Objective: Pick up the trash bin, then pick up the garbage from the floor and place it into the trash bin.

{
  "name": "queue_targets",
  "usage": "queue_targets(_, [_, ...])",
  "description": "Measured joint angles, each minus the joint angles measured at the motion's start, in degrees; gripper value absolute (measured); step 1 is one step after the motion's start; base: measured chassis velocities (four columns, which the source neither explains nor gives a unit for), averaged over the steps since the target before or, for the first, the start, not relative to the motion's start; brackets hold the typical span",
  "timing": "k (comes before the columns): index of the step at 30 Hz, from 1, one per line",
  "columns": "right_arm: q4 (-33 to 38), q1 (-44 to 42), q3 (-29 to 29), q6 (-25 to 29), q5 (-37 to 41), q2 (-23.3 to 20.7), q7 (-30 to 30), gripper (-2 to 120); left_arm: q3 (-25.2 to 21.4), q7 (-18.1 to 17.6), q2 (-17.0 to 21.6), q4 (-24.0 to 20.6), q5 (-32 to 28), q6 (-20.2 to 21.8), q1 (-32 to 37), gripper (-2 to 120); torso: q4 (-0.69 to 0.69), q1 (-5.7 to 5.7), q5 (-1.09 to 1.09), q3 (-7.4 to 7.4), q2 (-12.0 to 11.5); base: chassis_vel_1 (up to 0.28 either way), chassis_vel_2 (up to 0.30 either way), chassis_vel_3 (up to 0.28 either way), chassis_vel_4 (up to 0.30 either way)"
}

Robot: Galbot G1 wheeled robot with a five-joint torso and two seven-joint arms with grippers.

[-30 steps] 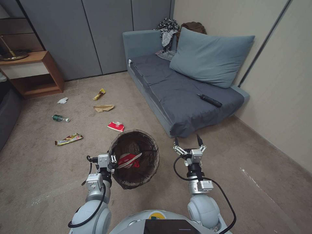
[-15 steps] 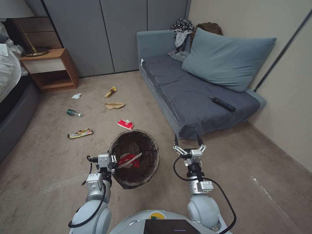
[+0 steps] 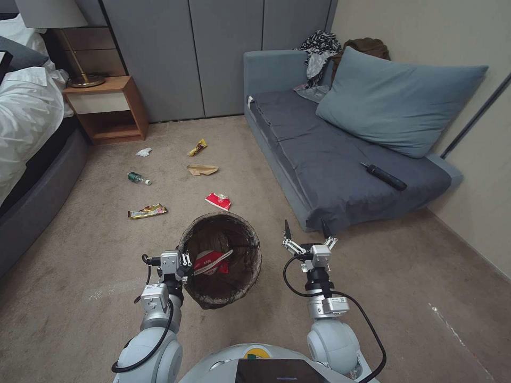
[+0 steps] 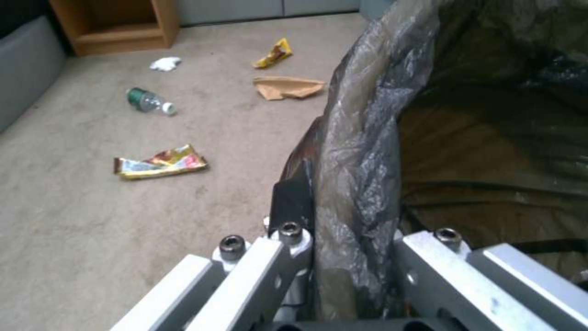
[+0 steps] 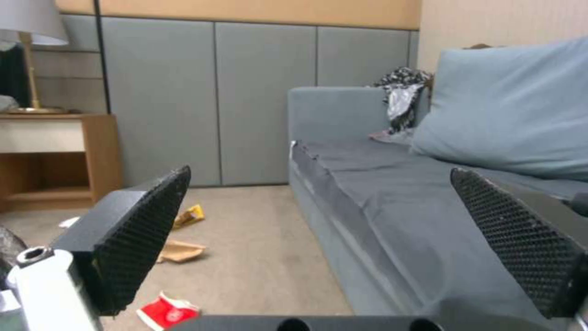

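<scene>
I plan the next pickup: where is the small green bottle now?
In the head view, the green bottle lies on the carpet to the left, between the white tissue and the yellow packet.

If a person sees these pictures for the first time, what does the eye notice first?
First, the trash bin, held off the carpet at its rim by the left gripper, with a red-white wrapper already inside. Next, the garbage scattered on the floor beyond the bin. The right gripper hangs open and empty beside the bin, near the grey sofa.
</scene>
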Motion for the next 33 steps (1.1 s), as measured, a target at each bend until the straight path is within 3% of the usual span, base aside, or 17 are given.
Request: queue_targets(33, [0.5, -0.1, 0.0, 0.3, 0.2, 0.1, -0.7, 100, -0.1, 0.8, -0.2, 0.2, 0.5, -1.2, 0.0, 3, 0.0, 0.0, 0.0, 0.0, 0.0, 0.026, 0.025, 0.026, 0.021])
